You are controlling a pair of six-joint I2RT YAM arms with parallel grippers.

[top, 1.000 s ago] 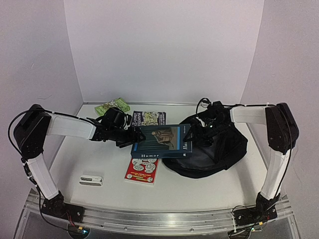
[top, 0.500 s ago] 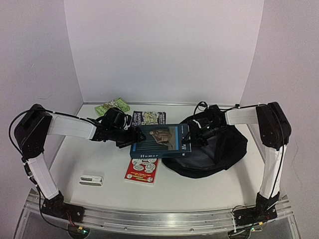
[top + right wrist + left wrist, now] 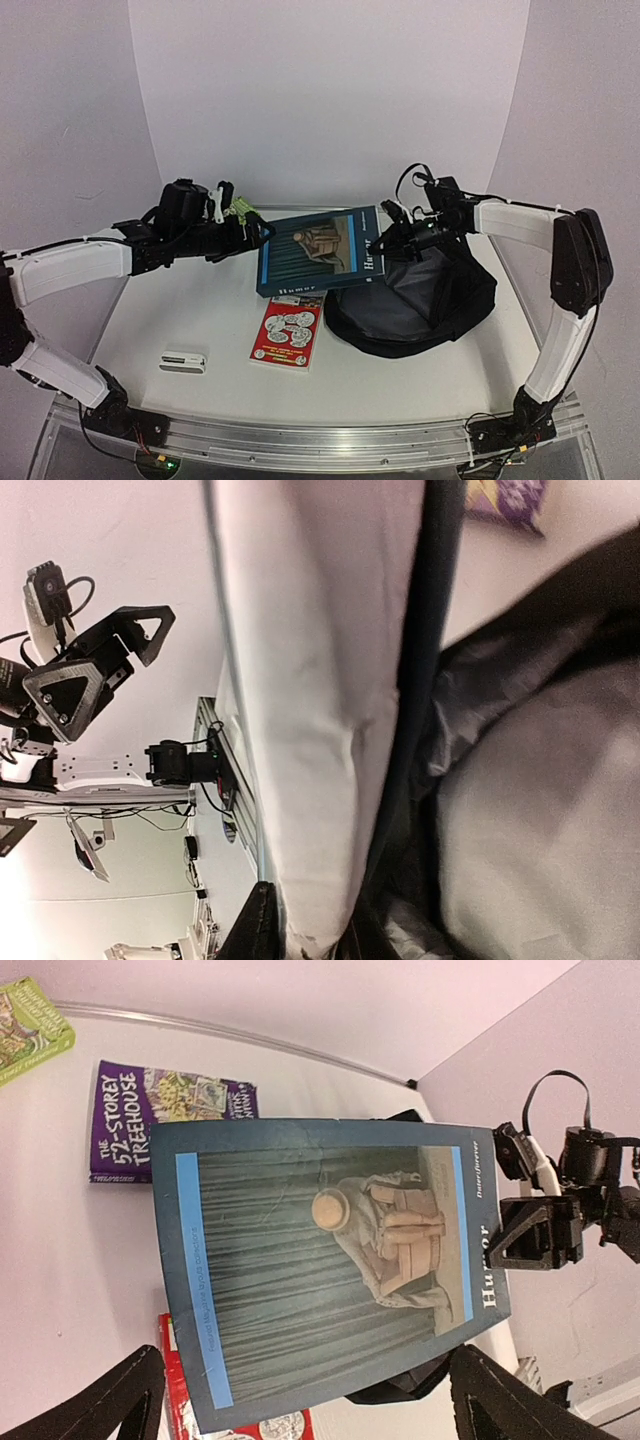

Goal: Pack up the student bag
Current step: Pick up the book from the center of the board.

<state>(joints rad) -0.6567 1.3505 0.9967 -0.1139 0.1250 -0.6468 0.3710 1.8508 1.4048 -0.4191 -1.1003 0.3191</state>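
top external: student bag (image 3: 420, 312) is lying right of centre on the white table (image 3: 200, 310), pale walls (image 3: 330, 100) enclosing it.
right gripper (image 3: 388, 238) is clamping the blue book (image 3: 315, 252) by its page edge above the bag; left gripper (image 3: 258, 232) is hovering beside the book, jaws apart.

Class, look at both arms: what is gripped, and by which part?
The right gripper clamps the blue-covered Humor book at its page edge; the left gripper stands open, holding nothing.

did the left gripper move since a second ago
Yes. The left gripper has drawn back from the blue book, up and left, farther from the red booklet.
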